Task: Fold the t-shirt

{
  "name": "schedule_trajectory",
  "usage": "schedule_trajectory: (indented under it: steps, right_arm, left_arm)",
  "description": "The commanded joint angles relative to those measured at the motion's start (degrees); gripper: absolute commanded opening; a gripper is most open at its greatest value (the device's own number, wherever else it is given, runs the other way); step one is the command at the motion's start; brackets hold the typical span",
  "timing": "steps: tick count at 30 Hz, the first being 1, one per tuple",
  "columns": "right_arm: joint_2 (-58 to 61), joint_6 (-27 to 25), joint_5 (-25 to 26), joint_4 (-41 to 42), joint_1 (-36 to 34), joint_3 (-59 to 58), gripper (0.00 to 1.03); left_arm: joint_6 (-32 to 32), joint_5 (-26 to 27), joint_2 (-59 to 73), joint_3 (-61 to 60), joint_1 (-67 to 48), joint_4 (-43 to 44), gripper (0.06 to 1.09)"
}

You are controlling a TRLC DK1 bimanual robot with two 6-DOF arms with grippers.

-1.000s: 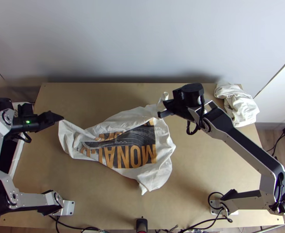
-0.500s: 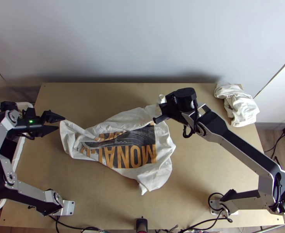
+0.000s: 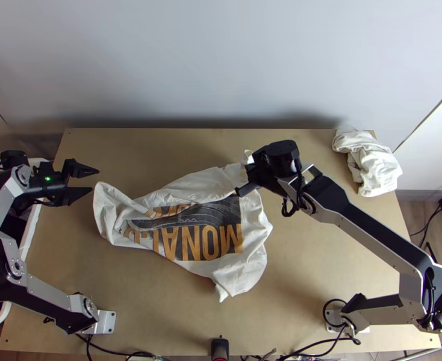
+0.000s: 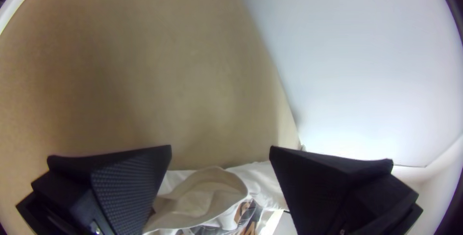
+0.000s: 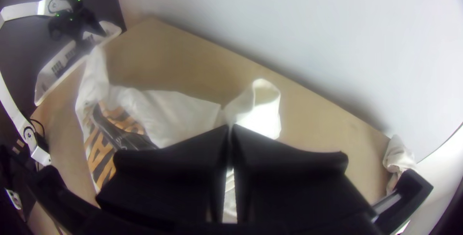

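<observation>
- The t-shirt (image 3: 254, 240) lies rumpled and partly spread across the middle of the table (image 3: 317, 265), one end drawn out towards the left edge, another hanging down in a point towards the near edge
- From above, its dark print (image 3: 227, 237) with tan lettering can be made out, a long fold running over part of it
- The left gripper (image 3: 95, 180) is released, its fingers wide apart over the table near the left edge, just beside the drawn-out end
- The left wrist view adds a curled rim of cloth with the fabric's inner side showing, seen between those spread fingers
- The right gripper (image 3: 258, 175) is clenched on the t-shirt, right of the table's middle and nearer the far edge; its own wrist view gives the fingertips pressed together with cloth pinched there and a loop standing up beyond them
- Which part of the garment it grips cannot be told, the black fingers covering that spot
- A second pale cloth (image 3: 374, 168) sits bunched at the far right corner, its layers hard to separate
- A white bin (image 3: 32, 225) stands past the left edge, partly hidden by the left arm; the right wrist view shows slots in its side
</observation>
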Motion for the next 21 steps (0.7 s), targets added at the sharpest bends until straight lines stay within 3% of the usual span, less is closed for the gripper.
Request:
schedule_trajectory:
  steps: [1, 19, 21]
  right_arm:
    - [0.38, -1.87, 1.6, 0.11, 1.61, -0.11, 0.03]
    - [0.38, -6.27, 6.0, 2.39, 3.01, -2.48, 0.03]
    - [0.47, -6.35, 6.43, 3.1, 3.01, -2.48, 0.03]
  left_arm:
    - [-3.11, 1.27, 1.18, -0.29, -2.06, 1.08, 1.04]
    - [-3.19, 8.65, 3.56, -3.02, -6.36, -3.22, 1.04]
    - [-2.49, 8.92, 3.12, -3.37, -6.45, -3.22, 0.97]
